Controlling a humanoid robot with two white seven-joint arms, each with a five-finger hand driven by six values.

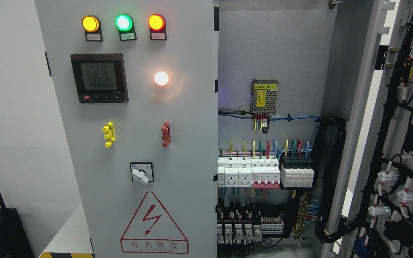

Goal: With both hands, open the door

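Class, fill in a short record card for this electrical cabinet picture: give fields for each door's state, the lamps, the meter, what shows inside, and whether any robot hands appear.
left door: closed
right door: swung open, inner wiring facing the camera
top lamps: yellow, green, red, all lit
white lamp: lit
meter: display on
rotary switch: below the meter
inside: power supply, breaker row
robot hands: none in view

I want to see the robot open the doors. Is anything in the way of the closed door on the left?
No robot hand shows in this view, so I can't tell what lies between a hand and the left door. Nothing visible stands in front of that closed door. The right door already hangs wide open, showing the breakers inside.
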